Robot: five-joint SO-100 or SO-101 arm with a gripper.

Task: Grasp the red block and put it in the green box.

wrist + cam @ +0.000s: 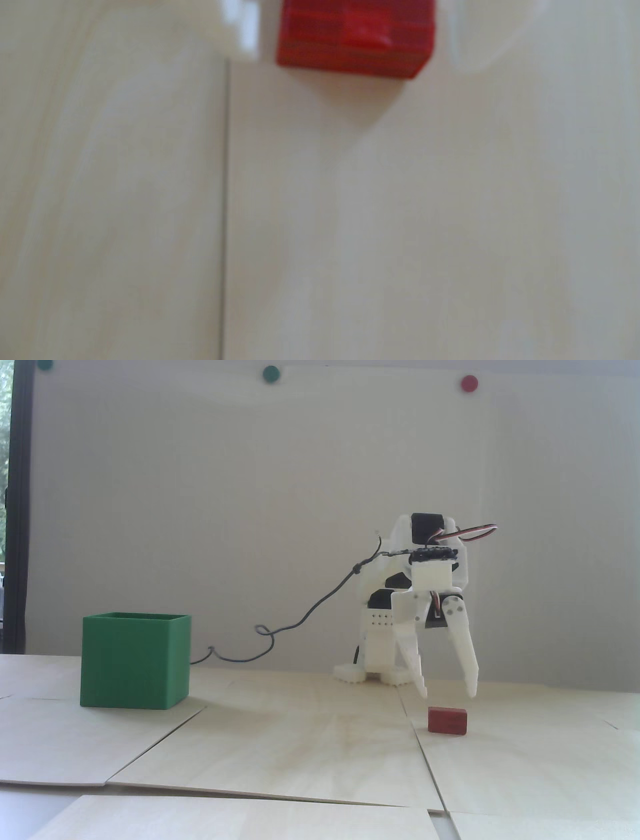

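Pale wooden panels make up the surface (280, 740) in the fixed view, laid edge to edge with thin seams between them, and a plain light wall rises behind with two round green magnets (270, 373) and one round red magnet (468, 383) near its top. Taking the red block (447, 721) as the landmark: it lies flat on the surface, its long side toward the camera, just to the right of a panel seam. Directly above it hangs the white end effector (447, 692), its two fingers pointing down and spread wide apart, wider than the block is long, with the tips just above the block and not touching it; it has hold of nothing. The white arm (425, 585) stands behind the block, folded low over its base. A dark cable (300, 620) runs from the arm leftward and down. Well apart from the block, far to its left, the green box (134, 661) sits upright on the surface with its top open.

The wrist view is blurred. The red block (353, 38) sits at the top edge, resting on the pale surface (381, 225), with a straight seam (227, 207) running just left of it. Blurred white shapes flank the block on both sides at the top, too soft to make out.
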